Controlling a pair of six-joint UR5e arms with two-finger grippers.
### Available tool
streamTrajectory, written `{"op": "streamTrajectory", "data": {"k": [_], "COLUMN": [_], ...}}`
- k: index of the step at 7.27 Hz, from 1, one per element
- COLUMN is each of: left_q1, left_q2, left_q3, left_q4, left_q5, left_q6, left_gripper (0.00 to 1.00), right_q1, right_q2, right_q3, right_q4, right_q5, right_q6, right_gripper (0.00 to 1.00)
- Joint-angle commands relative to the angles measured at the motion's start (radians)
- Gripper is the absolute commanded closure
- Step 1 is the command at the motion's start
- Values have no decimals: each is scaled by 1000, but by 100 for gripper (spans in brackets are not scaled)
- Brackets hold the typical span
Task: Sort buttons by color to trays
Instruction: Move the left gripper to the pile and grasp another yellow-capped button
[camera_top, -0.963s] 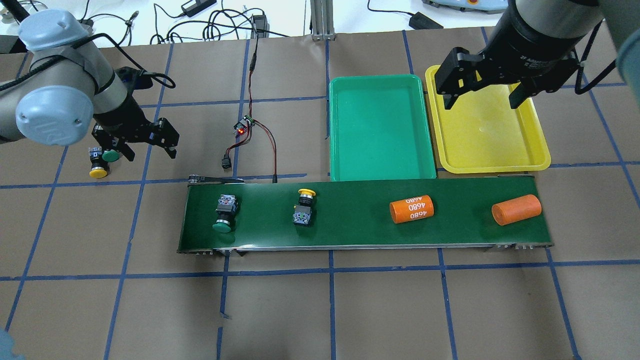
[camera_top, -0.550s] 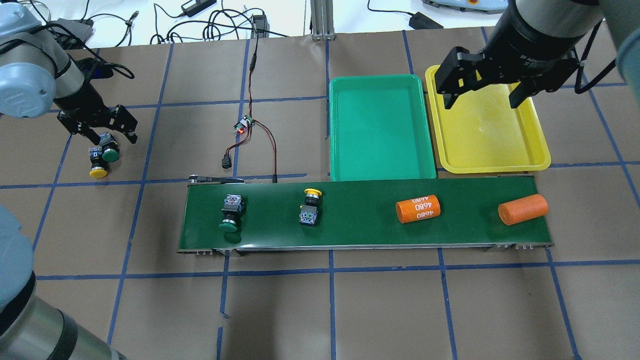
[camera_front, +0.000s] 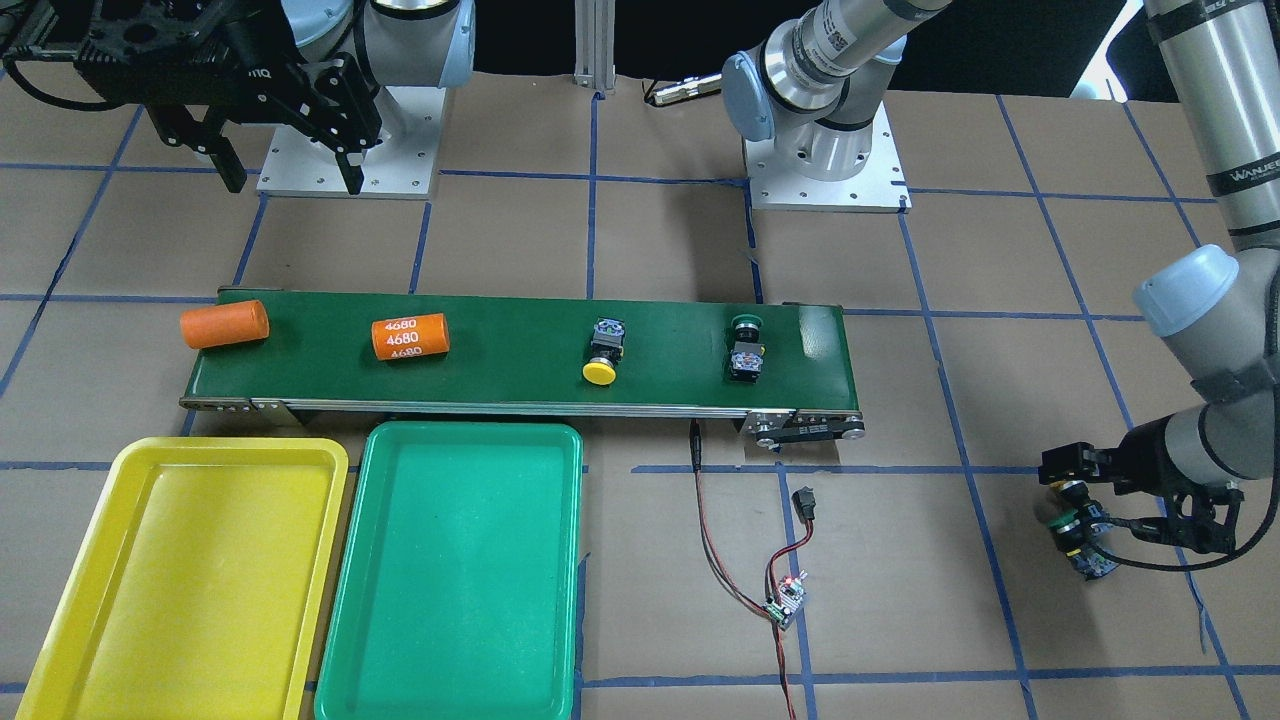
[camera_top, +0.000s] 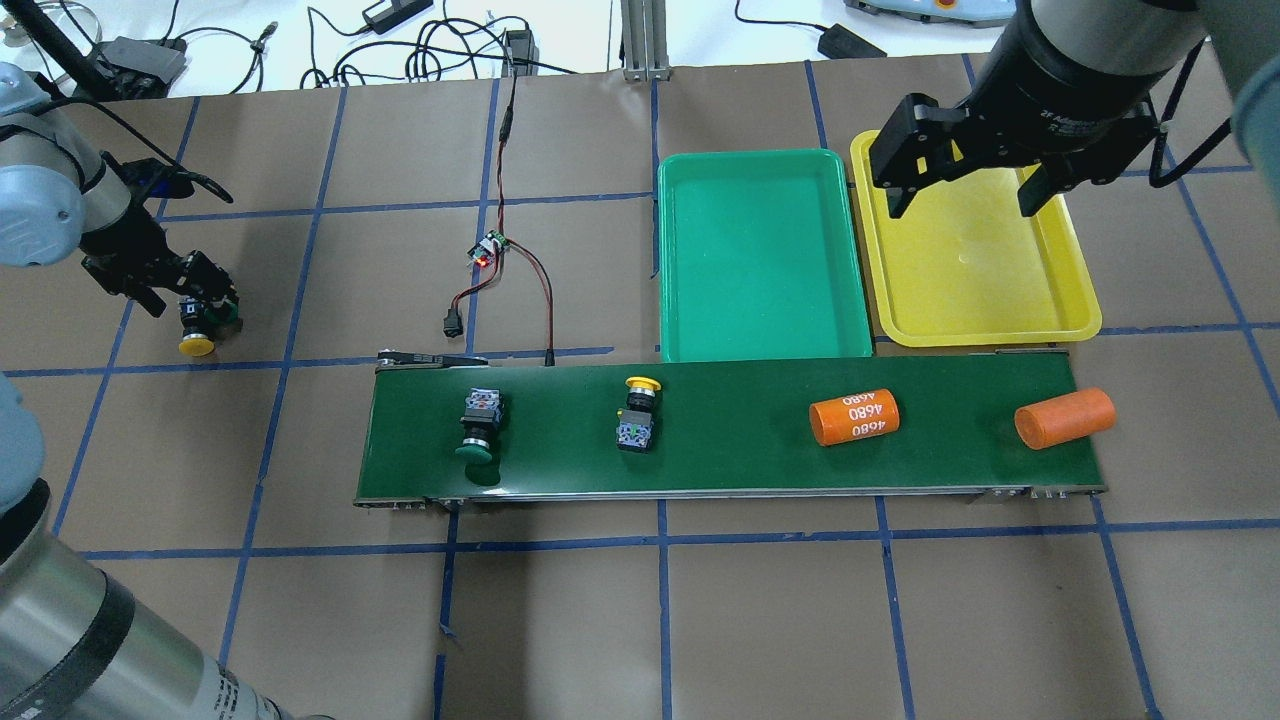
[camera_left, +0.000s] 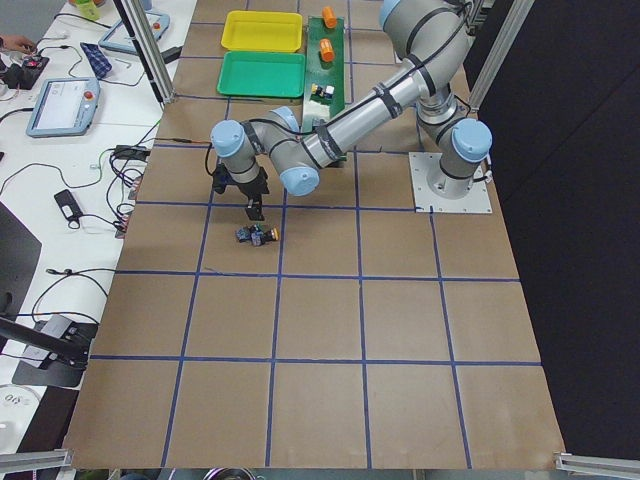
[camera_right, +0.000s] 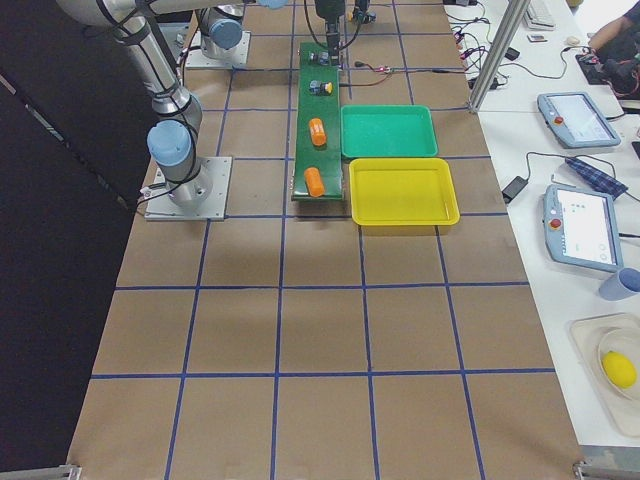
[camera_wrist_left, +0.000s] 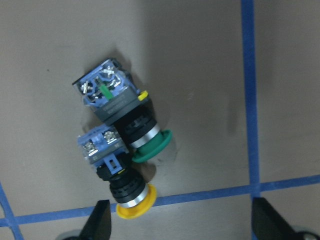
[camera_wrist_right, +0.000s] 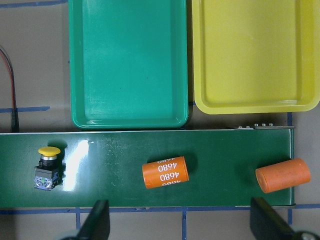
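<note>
Two buttons lie side by side on the brown table at the far left: a green-capped one (camera_wrist_left: 125, 112) and a yellow-capped one (camera_wrist_left: 112, 170). My left gripper (camera_top: 185, 295) hovers open just over them, holding nothing. On the conveyor belt (camera_top: 740, 460) lie another green-capped button (camera_top: 478, 430) and another yellow-capped button (camera_top: 637, 415). The green tray (camera_top: 760, 250) and the yellow tray (camera_top: 960, 290) sit behind the belt with nothing in them. My right gripper (camera_top: 965, 195) hangs open above the belt.
Two orange cylinders ride the belt's right part, one marked 4680 (camera_top: 853, 417) and a plain one (camera_top: 1063, 418) near the end. A small circuit board with red and black wires (camera_top: 490, 252) lies behind the belt's left end.
My left arm swung leftward and now stands over the two table buttons. Everything on the belt has shifted to the right. The right gripper has not moved.
</note>
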Motion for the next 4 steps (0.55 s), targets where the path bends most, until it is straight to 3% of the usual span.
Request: {"op": "streamTrajectory", "data": {"k": [1,3,4], "left_q1": [24,28,30], "left_q2": [-28,-53,-53], "left_q3": [-21,-46,-58], "left_q4": [66,139,140], "left_q5": [0,-1,0], "left_q6": [27,30,29], "left_gripper": [0,0,17], "right_q1": [0,0,0], "right_q2": [-1,-1,-1], "right_q3": [0,0,0], "right_q4": [0,0,0], "right_q5": [0,0,0], "right_q6": [0,0,0], "right_gripper": [0,0,0]}}
